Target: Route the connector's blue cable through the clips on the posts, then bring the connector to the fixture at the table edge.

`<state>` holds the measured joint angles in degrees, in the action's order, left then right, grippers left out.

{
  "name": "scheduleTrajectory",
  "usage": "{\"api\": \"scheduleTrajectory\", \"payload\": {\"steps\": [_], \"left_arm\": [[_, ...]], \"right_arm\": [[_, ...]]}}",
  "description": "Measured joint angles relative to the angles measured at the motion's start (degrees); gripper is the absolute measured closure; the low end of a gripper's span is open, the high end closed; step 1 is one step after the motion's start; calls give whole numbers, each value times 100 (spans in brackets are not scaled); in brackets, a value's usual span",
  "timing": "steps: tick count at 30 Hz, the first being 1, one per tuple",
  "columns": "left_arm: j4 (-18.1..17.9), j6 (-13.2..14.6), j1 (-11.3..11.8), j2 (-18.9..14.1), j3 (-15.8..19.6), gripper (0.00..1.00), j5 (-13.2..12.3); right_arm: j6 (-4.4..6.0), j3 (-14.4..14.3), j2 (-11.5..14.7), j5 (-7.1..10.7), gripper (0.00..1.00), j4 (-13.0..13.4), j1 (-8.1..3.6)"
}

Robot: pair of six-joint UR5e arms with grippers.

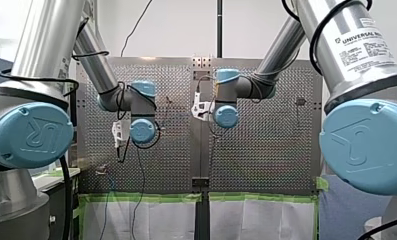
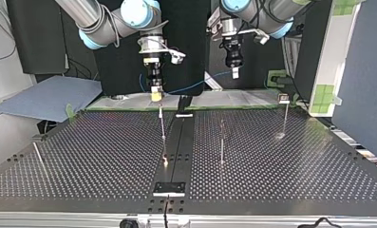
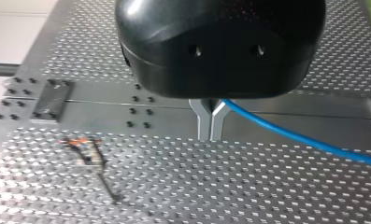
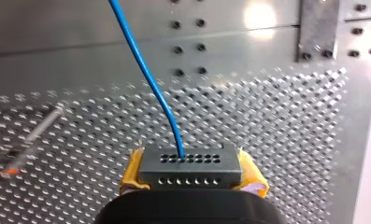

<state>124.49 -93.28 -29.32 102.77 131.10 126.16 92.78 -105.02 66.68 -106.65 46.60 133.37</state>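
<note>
My right claw [image 4: 191,173] clamps the grey multi-hole block connector [image 4: 191,163], held above the perforated metal worktop [image 2: 96,156]. My left claw [image 3: 210,123], narrowed, seems to pinch its thin blue cable [image 3: 286,135], to tension it for routing.

Bench [image 2: 105,156]: perforated metal. A smooth bolt-holed strip [image 3: 103,109] runs down its middle, between left hand [image 3: 210,123] and right hand [image 4: 191,175]. Green tape [image 1: 141,197] lines the bench edge; in the top view it passes below right hand. White sheets [image 1: 151,220] hang under the tape. Blue-grey mat [image 2: 48,97] lies off the bench, beside right hand on the side away from left hand. White panel [image 2: 328,52] with green squares stands on left hand's outer side.
</note>
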Motion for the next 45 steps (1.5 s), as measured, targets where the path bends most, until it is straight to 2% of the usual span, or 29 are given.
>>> {"api": "scheduleTrajectory", "payload": {"steps": [8,21,27,33,37,45], "left_arm": [[383,-87,39,-101,-395,100,12],[781,-103,239,-104,-1022,100,39],[843,-110,332,-104,-1188,100,41],[996,-96,430,-104,-1377,100,6],[1034,-87,500,-101,-1472,100,-128],[1147,-83,639,-97,-1647,100,-347]], "right_arm": [[11,28,376,139,98,-376,-200],[40,108,964,428,98,-1015,-406],[69,123,972,600,98,-1253,-520],[121,203,857,814,98,-1304,-611],[196,312,742,943,98,-1311,-651],[249,522,658,1001,98,-1356,-714]]}}
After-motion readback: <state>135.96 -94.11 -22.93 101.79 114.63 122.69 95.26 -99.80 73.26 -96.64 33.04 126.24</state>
